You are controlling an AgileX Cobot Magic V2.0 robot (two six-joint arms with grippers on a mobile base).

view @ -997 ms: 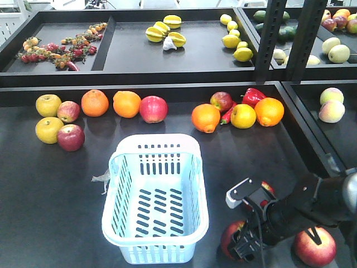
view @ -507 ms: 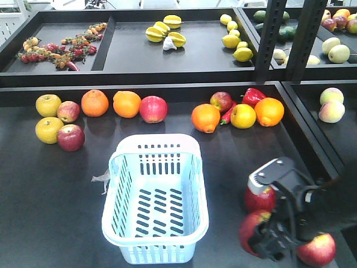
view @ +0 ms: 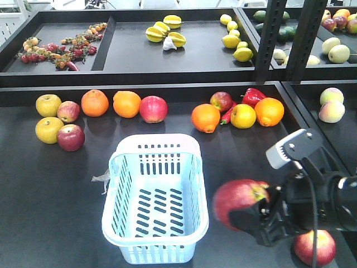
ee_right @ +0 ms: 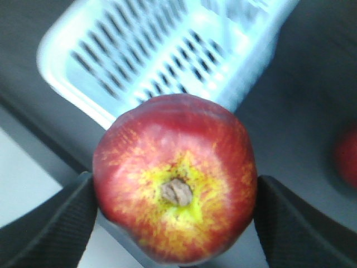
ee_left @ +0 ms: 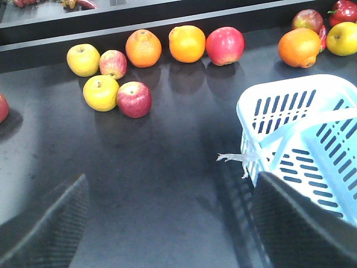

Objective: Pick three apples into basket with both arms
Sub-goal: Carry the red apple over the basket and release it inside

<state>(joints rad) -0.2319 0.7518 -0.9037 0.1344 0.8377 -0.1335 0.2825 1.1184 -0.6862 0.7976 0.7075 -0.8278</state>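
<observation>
One apple is in a gripper. Report its position. (OPERATOR)

The held apple (view: 239, 200) is above the table (view: 50, 201), just beside the basket (view: 114, 190). It is off the basket's right wall near the front corner, and not inside. In the right wrist view its blossom end, ringed with a yellow patch, faces the camera. The basket's slotted bottom lies beyond it. (TECHNICIAN)

State of the right gripper? (OPERATOR)

The right gripper (ee_right: 175, 220) is pinching the held apple. Its black fingers (ee_right: 53, 223) press against opposite sides of the fruit. (TECHNICIAN)

State of the left gripper? (OPERATOR)

The left gripper (ee_left: 170, 234) is spread wide, with only bare table between the two fingers. It is left of the basket. In the left wrist view, one finger overlaps the basket's near corner. It touches nothing. (TECHNICIAN)

Location of the other apples? (OPERATOR)

A second apple (view: 315, 247) rests on the table to the right of the basket, well apart from it and partly covered by the right arm. A blurred red shape (ee_right: 347, 156) sits at the edge of the right wrist view, also right of the basket. It is too blurred to identify as the third apple. Behind the basket, two oranges (view: 95, 103) lie side by side against the back ledge. (TECHNICIAN)
</observation>
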